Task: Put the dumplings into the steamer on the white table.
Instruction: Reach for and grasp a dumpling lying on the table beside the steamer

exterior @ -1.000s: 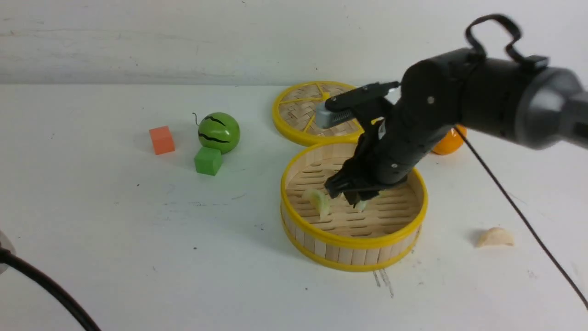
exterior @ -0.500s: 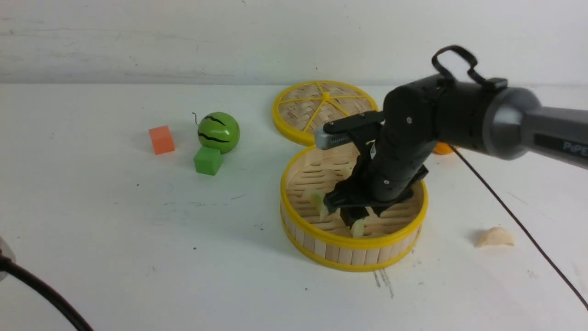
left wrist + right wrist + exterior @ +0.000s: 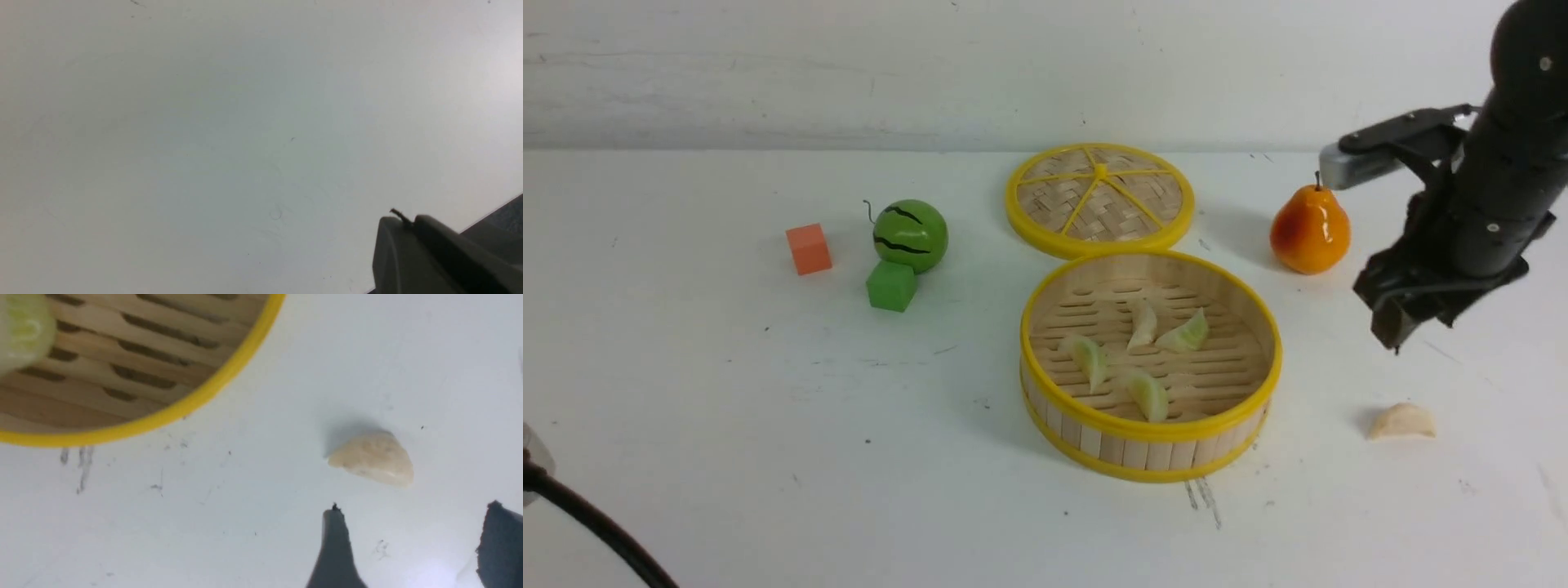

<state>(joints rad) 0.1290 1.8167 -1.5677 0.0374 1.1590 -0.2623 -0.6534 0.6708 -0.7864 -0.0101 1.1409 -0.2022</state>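
The steamer (image 3: pixel 1045 398) stands mid-table on the white table (image 3: pixel 727 408) and holds several pale green dumplings, such as the ones at its front (image 3: pixel 1149 395) and left (image 3: pixel 1089 359). One cream dumpling (image 3: pixel 1402 421) lies on the table to the steamer's right; it also shows in the right wrist view (image 3: pixel 372 459). My right gripper (image 3: pixel 1392 331) is open and empty, raised above the table just behind that dumpling; in the right wrist view (image 3: pixel 414 506) its jaws stand wide apart. My left gripper (image 3: pixel 402 222) is shut over bare table and is out of the front view.
The woven yellow-rimmed lid (image 3: pixel 1099 198) lies behind the steamer. An orange pear (image 3: pixel 1309 230) stands at the back right, close to my right arm. A toy watermelon (image 3: pixel 910 235), a green cube (image 3: pixel 891 286) and an orange cube (image 3: pixel 809 249) sit at the left. A black cable (image 3: pixel 588 523) crosses the front left corner.
My right gripper let go of a dumpling in the steamer, rose out of it and swung right to above the loose cream dumpling. The pear and the lid are now uncovered.
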